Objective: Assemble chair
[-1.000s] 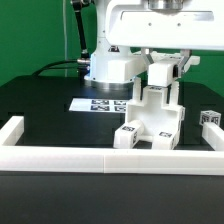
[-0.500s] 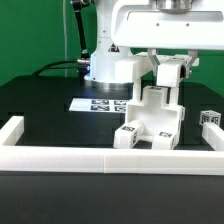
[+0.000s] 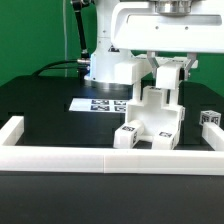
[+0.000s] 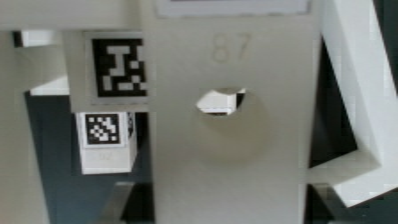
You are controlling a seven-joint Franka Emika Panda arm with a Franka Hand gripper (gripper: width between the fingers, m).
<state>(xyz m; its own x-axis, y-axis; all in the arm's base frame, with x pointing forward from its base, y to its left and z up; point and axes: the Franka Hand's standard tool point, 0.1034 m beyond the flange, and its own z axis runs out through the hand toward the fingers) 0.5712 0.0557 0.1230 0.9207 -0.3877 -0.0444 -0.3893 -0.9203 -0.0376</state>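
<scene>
Fingers (image 3: 160,70) of gripper (image 3: 171,72) clamped on chair (image 3: 150,118) upper post; shifted slightly to exterior view's right vs. prior frame. Chair just beside marker board (image 3: 100,103), on exterior view's right. Wrist view only: panel hole (image 4: 219,100).

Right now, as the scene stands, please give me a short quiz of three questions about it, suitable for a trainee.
1. True or false: the marker board lies on the exterior view's left of the chair.
2. Where is the loose tagged piece? A: on the marker board. B: on the exterior view's right of the chair. C: on top of the chair.
3. Fill in: the gripper above the chair is ____ (open or shut).
Key: 1 true; 2 B; 3 shut.
</scene>
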